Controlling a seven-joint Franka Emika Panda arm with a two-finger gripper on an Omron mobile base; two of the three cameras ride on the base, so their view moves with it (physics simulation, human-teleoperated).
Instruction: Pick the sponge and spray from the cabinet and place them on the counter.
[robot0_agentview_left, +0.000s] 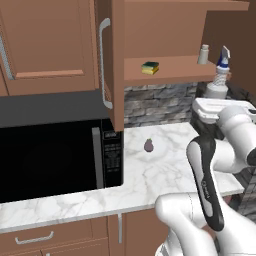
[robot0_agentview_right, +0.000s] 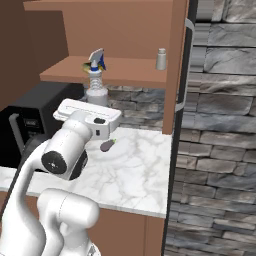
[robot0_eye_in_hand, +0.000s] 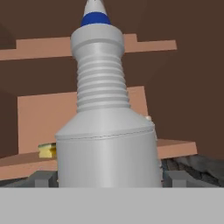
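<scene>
- The spray (robot0_eye_in_hand: 107, 131) stands upright between the claw (robot0_eye_in_hand: 105, 178) tips, its long axis vertical, nozzle up.
- In the hand view the bottle's wide body fills the gap between the two dark fingers (robot0_eye_in_hand: 41, 178), which flank it on either side; the claw is spread wide, and the pads touch the plastic.
- From the right base view the spray (robot0_agentview_right: 96, 80) sits just in front of the cabinet (robot0_agentview_right: 115, 40) shelf edge, above the counter (robot0_agentview_right: 135, 165).
- The sponge (robot0_agentview_left: 150, 67) lies on the shelf, well apart to the left.
- Judgement: the claw already grips the body.
</scene>
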